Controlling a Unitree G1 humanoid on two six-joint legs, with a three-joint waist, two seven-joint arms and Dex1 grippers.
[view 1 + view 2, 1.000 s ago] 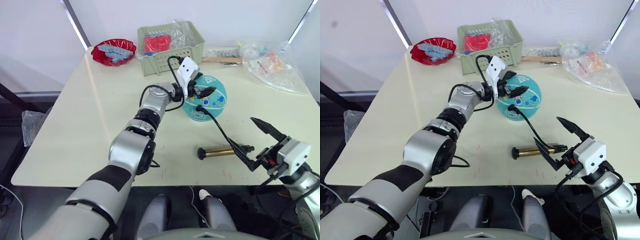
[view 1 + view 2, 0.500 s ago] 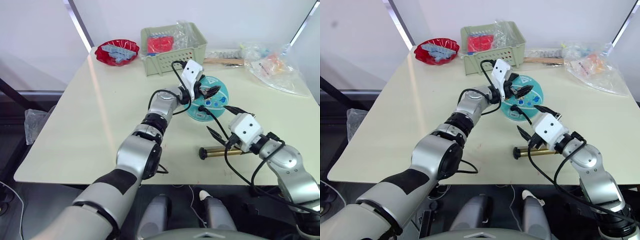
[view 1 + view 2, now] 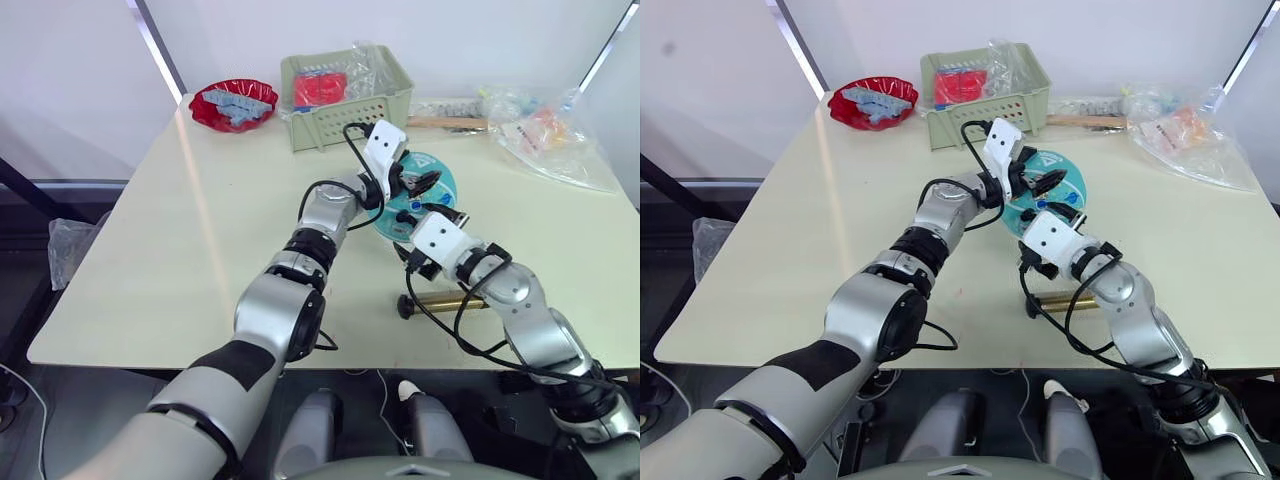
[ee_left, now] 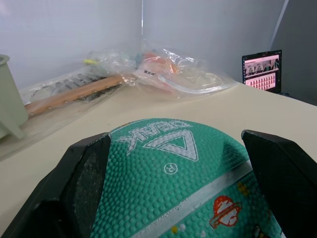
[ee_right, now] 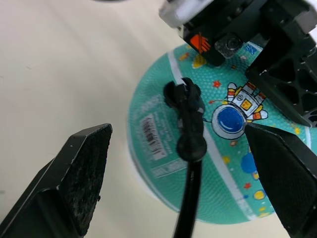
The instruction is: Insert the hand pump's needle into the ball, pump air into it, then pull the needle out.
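The teal ball [image 3: 442, 192] with cartoon prints sits mid-table in front of the basket. My left gripper [image 3: 412, 178] is open, one finger on each side of the ball's [image 4: 173, 183] top. The hand pump [image 3: 445, 301], a bronze cylinder, lies flat on the table nearer to me. Its black hose runs up to a black end piece [image 5: 187, 124] standing on the ball [image 5: 233, 163]. The needle is hidden under that end piece. My right gripper [image 3: 425, 238] is open close beside the ball's near side, fingers [image 5: 79, 173] spread either side of the hose end without touching it.
A green basket [image 3: 345, 95] with red items stands behind the ball. A red bowl [image 3: 233, 103] is at the back left. Clear plastic bags [image 3: 545, 135] and a wooden-handled tool [image 3: 450, 121] lie at the back right.
My right gripper has swung from the table's near right edge, over the pump, up to the ball's near side, still open. The left gripper and ball have stayed put.
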